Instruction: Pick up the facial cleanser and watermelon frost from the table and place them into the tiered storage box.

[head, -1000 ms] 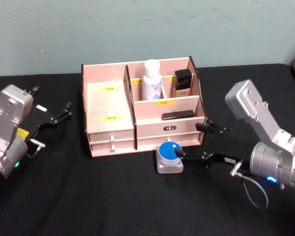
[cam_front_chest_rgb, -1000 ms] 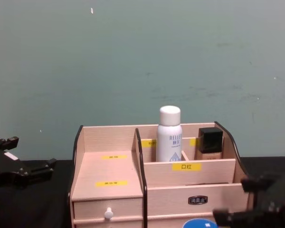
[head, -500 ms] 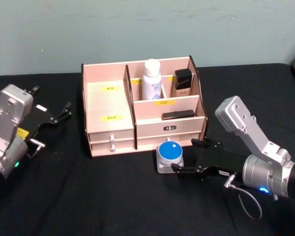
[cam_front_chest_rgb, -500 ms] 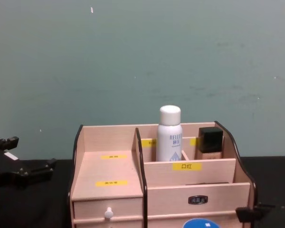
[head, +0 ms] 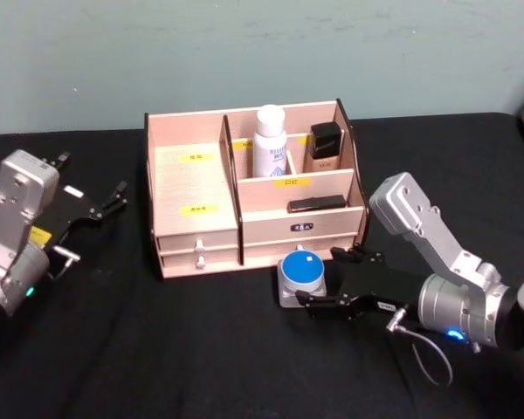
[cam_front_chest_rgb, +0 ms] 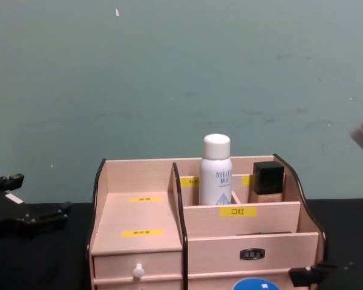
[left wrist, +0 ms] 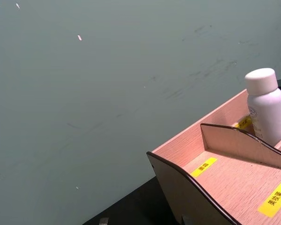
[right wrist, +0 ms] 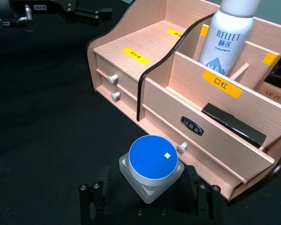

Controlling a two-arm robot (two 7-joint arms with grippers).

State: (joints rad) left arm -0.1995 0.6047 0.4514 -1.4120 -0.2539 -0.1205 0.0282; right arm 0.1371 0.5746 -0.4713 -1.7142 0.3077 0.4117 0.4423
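Watermelon frost [head: 300, 270] sits right between the right hand's [head: 318, 277] spread fingers, dead ahead of it on the surface; left hand [head: 92, 175] idles way off left, fingers also apart.

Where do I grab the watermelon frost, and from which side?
Take the watermelon frost by its squarish clear base under the blue lid, from the side away from the tiered storage box: its flat sides suit the open right gripper.
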